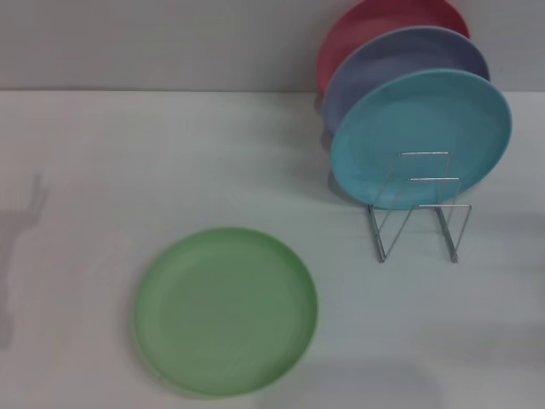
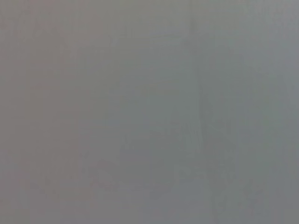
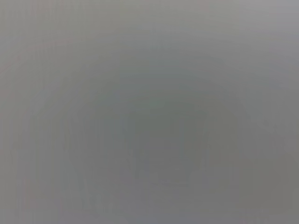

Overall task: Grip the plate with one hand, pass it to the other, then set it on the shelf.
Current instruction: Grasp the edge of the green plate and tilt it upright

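- The light green plate (image 1: 226,311) lies flat on the white bench (image 1: 77,170), toward the near edge and left of centre in the head view.
- The wire shelf (image 1: 419,217) stands on the bench to the right and farther back, well apart from the green plate.
- Three plates stand upright in the shelf, one behind another: a turquoise plate (image 1: 421,141) nearest, a lavender plate (image 1: 400,55) behind it, and a red plate (image 1: 366,25) at the rear.
- The front loops of the shelf, ahead of the turquoise plate, hold nothing.
- Neither pincer appears in the head view. Both wrist views show only a uniform grey field, so the state of the left and right pincer cannot be determined.
- A faint shadow (image 1: 21,256) falls on the bench at the far left.
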`<state>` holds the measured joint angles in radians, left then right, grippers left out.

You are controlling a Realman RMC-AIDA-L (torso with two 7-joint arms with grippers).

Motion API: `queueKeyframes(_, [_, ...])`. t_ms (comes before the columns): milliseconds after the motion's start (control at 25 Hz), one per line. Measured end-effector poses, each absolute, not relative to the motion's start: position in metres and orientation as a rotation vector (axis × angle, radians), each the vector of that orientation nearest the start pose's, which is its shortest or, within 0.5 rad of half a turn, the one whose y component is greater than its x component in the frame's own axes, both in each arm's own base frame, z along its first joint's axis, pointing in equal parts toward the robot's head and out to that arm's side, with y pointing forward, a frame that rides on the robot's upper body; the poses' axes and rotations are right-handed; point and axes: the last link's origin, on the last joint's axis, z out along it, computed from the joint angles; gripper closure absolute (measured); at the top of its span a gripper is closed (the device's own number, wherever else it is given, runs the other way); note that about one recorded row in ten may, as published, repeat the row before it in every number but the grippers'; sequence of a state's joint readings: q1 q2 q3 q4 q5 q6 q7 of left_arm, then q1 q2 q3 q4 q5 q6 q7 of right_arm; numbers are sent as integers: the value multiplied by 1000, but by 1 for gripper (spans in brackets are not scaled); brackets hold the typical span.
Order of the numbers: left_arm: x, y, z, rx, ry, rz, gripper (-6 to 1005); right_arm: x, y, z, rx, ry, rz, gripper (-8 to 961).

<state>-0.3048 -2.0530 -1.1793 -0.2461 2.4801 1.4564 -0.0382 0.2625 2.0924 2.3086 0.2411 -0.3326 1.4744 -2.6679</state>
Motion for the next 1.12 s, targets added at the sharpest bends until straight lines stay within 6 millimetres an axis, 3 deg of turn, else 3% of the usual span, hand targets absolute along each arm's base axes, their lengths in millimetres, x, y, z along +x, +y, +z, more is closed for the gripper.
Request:
queueKeyframes(120, [-325,308,51,-1352,-274,-810,203,369,275,98,-1131,439,954,121])
queueKeyframes(280, [-313,343,59,-1485,-384,-761,208,369,275,97,-1132,444,955,121])
queueKeyframes(360, [-310,350,60,-1523,-428,-732,211,369,275,97,-1132,445,955,121])
queueKeyframes(400, [-295,360,66,-1590,-502,-685,212,369,275,97,-1132,446,955,121])
queueKeyframes(440, [-295,360,66,-1590,-502,-685,213,369,275,97,-1132,446,955,121])
queueKeyframes(480, [-279,366,71,-1645,-561,-617,215,369,275,97,-1132,446,955,120])
queueKeyframes(520, [-279,366,71,-1645,-561,-617,216,369,275,97,-1132,446,955,120])
queueKeyframes(600, [-256,370,76,-1720,-621,-415,218,368,277,97,-1133,445,959,120])
queueKeyframes(720, [-242,372,82,-1741,-674,-311,222,367,279,97,-1135,444,961,120])
queueKeyframes(800, [-224,365,83,-1813,-802,-177,225,366,282,97,-1139,444,964,120])
queueKeyframes(920, [-212,360,82,-1881,-841,-159,229,365,284,96,-1142,448,965,120])
queueKeyframes(1000, [-196,352,78,-2024,-915,-166,231,365,286,95,-1146,455,960,120])
queueKeyframes(1120, [-191,346,73,-2107,-956,-158,235,366,287,95,-1147,458,955,120])
